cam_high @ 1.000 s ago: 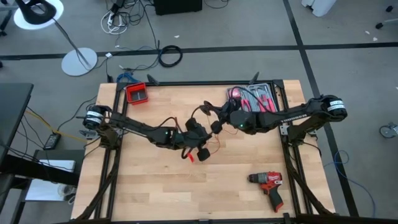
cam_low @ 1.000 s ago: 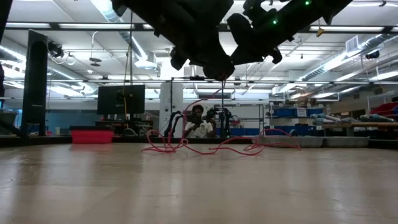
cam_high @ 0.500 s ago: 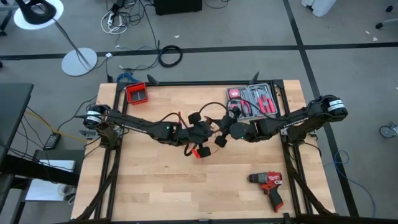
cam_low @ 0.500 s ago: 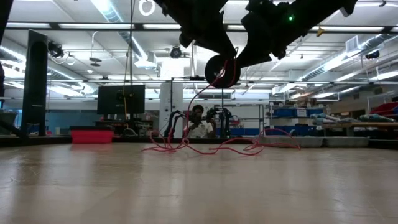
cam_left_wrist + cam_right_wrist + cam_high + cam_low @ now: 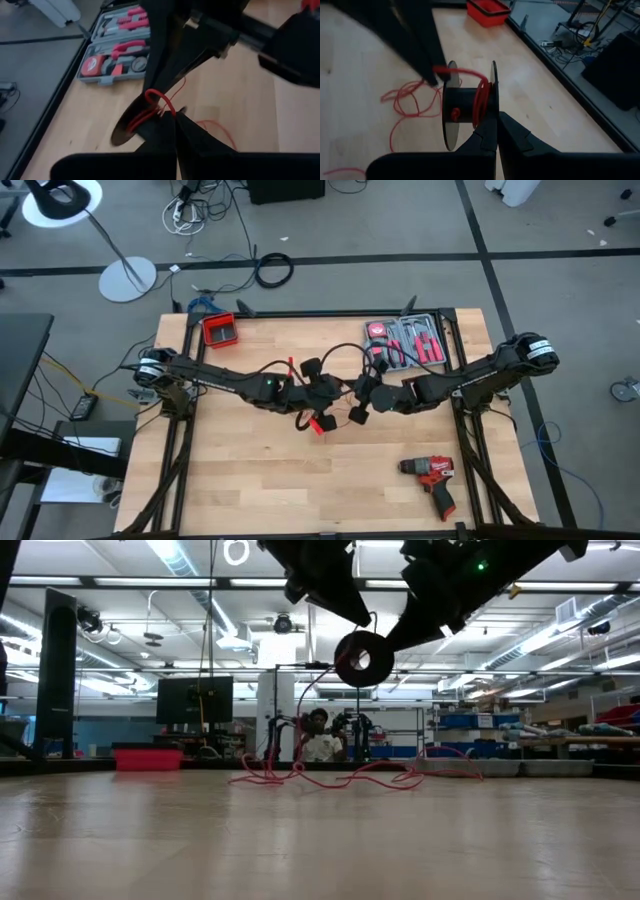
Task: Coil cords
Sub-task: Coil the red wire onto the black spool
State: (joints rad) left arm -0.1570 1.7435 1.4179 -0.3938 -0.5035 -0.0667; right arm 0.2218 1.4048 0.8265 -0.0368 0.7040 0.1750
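Note:
A black spool (image 5: pixel 470 102) with thin red wire wound on its core is held above the table's middle; it also shows in the low view (image 5: pixel 362 658). My right gripper (image 5: pixel 362 402) is shut on it. My left gripper (image 5: pixel 320 395) stands just left of the spool, shut on the red wire (image 5: pixel 155 101). More red wire (image 5: pixel 405 100) lies in loose loops on the table (image 5: pixel 250 470), and a red tag shows on the left gripper. My left gripper pinches a small loop of the red wire (image 5: pixel 159 106) between its two fingers, close beside the spool. The wire runs from there onto the spool's core, and the rest trails down to the table. My right gripper pinches one flange of the spool at its rim (image 5: pixel 492 120) between its two fingers. The spool is lifted clear of the table with its axis about level. Red wire (image 5: pixel 481 100) is wound on the core beside that flange.
An open tool case (image 5: pixel 405 340) lies at the back right, a red drill (image 5: pixel 432 478) at the front right, a red bin (image 5: pixel 219 330) at the back left. A person (image 5: pixel 320 745) sits far behind the table. There is free wood at the front left.
My right gripper has gone toward the table's near edge with the spool, whose flat face now turns toward the low camera. My left gripper has gone toward the far edge, up to the spool, and the red tag has shifted a little with it.

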